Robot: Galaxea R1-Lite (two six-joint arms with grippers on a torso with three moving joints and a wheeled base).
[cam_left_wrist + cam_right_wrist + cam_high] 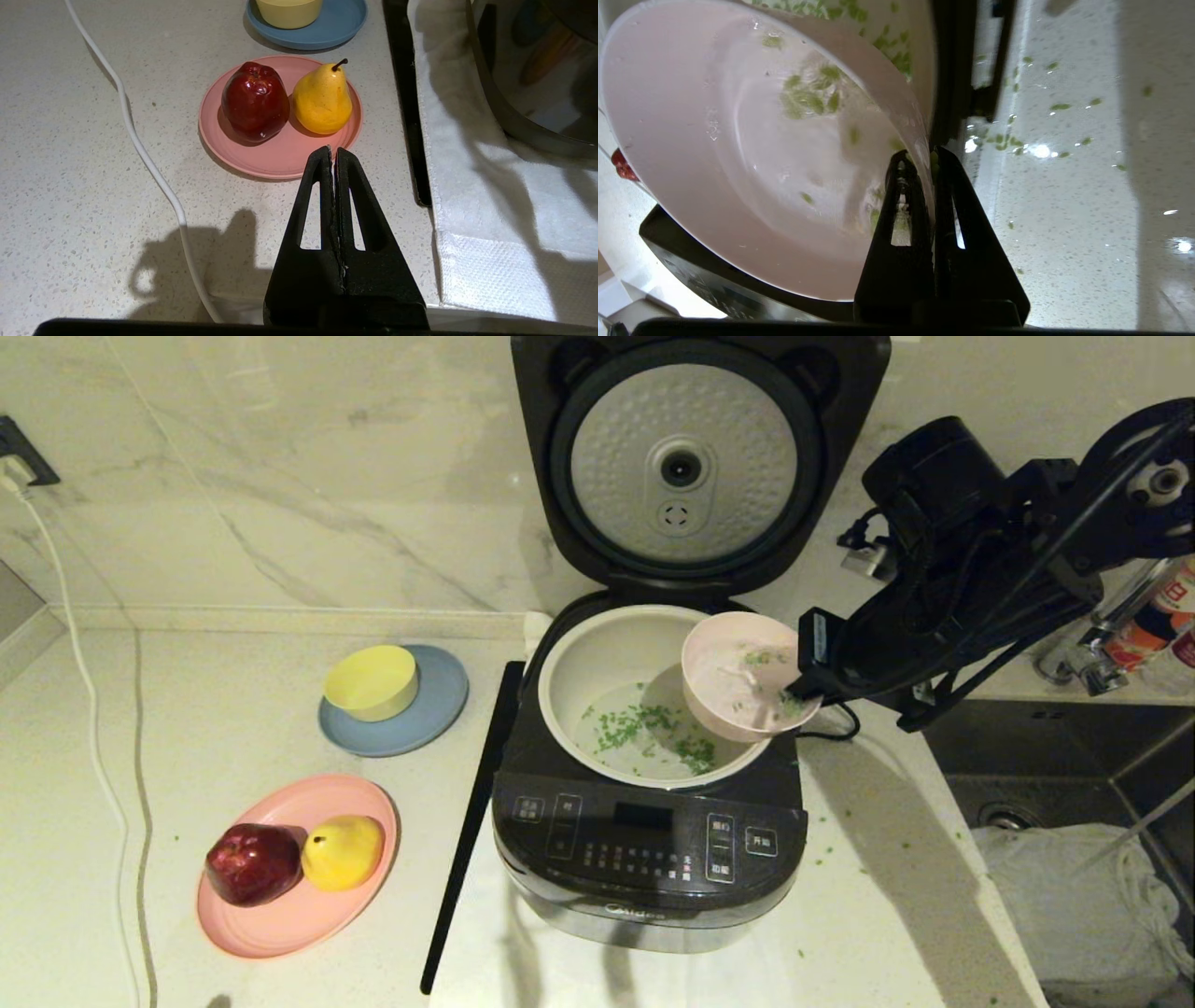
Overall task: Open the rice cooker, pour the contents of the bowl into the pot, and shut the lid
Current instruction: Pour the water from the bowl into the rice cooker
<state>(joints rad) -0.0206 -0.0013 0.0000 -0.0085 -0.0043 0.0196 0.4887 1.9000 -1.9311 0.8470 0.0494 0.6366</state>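
The right gripper [805, 689] pinched the rim of the pale pink round bowl [742, 672], tilted over the cream-white inner pot [583, 653] just beyond it. Most green chopped bits [644, 723] lay in the pot; clinging ones risked falling onto the speckled surface [868, 896]. The left gripper [333, 154] hung closed, empty.

The right gripper [930, 161] pinches the rim of the tilted pink bowl [714, 154]; a few green bits [808, 95] stick inside, others lie on the counter [1064, 200].
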